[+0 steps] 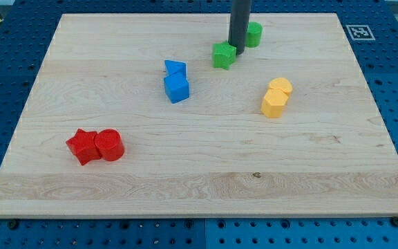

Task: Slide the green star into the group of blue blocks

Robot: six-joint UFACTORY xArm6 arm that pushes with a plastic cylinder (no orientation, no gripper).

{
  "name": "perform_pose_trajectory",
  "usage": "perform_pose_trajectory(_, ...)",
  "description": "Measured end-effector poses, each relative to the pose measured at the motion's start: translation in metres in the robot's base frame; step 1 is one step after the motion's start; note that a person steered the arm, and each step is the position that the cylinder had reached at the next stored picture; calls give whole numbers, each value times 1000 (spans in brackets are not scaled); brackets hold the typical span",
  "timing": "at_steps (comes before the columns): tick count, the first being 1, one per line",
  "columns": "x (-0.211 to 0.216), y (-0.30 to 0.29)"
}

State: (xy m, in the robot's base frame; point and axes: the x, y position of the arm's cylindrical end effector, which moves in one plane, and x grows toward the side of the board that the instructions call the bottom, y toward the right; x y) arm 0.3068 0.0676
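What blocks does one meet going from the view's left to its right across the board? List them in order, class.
Red star → red cylinder → blue pair, overlapping → green star → green cylinder → yellow pair, overlapping.

Wooden board (199,187): 2 green blocks (224,55); 2 blue blocks (176,81); 2 yellow blocks (276,97); 2 red blocks (95,146)

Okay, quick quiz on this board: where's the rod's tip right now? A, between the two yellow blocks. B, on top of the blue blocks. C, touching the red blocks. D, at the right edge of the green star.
D: my tip sits against the view's right edge of the green star, between it and the green cylinder, far from the blue blocks.
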Motion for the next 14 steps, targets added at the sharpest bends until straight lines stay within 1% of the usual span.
perform_pose_trajectory(1, -3, 0)
perform_pose_trajectory(2, -26, 0)
perform_pose_trajectory(5, -27, -16)
perform_pose_trajectory(6, -9, -15)
perform_pose_trajectory(9, 8, -27)
perform_pose_trajectory(11, 13, 9)
perform_pose_trajectory(12, 26, 6)
perform_pose_trajectory(14, 29, -8)
